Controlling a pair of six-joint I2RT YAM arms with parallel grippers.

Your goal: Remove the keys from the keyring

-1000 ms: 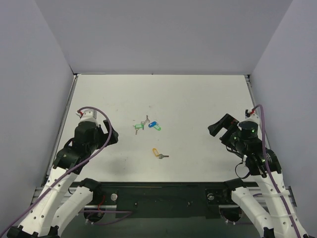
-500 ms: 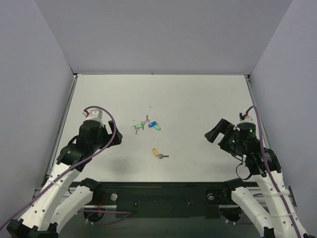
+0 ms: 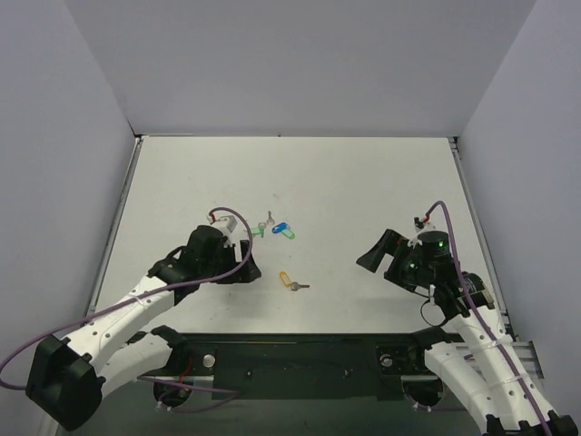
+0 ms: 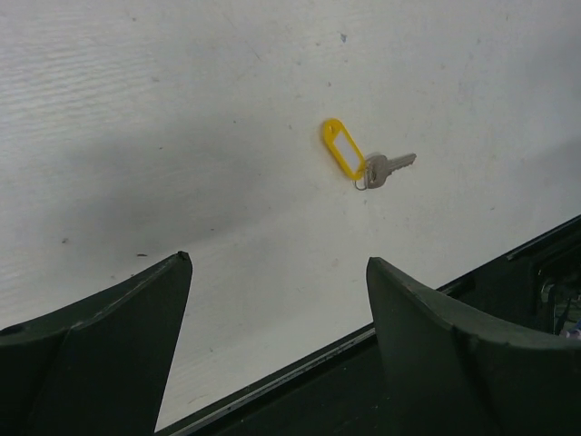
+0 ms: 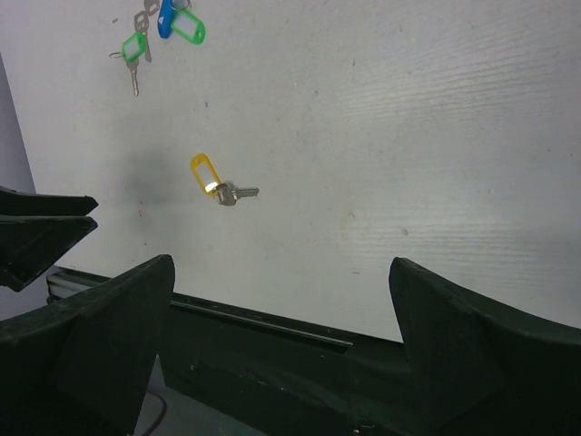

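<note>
**Both arms closing on the yellow keyring; key still on the ring**

Worktop (image 3: 363, 182): white, walled in grey on three sides. No change over the last second.

Left arm (image 3: 136, 300): the biggest change. One second ago it sat folded by the left edge. It now reaches in toward the centre, with the left gripper (image 4: 277, 263) low over the worktop near the keyring, on its left. The jaws are spread wide with nothing between them. The wrist view frames the tag ahead of the open gap.

Right arm (image 3: 454, 300): has moved inward and a little nearer the front edge. The right gripper (image 5: 281, 263) is also spread and empty. It is well apart from the keyring, on its right.

Other tags: a green tag (image 5: 135, 45) and a blue-and-green pair (image 5: 179, 25) lie farther back on the worktop. They have not shifted.

Keyring (image 4: 342, 148): yellow tag flat on the worktop, near the front centre and between the two grippers. Same spot as in both earlier frames.

Key (image 4: 386, 169): silver, touching the tag's end at the thin ring, blade pointing away from the tag. Judged still attached.

Reading: approach phase only, nothing yet touched. The left gripper looks likely to reach the keyring first.

Writing: no brand, label or text can be read. The tag's window appears blank.
</note>
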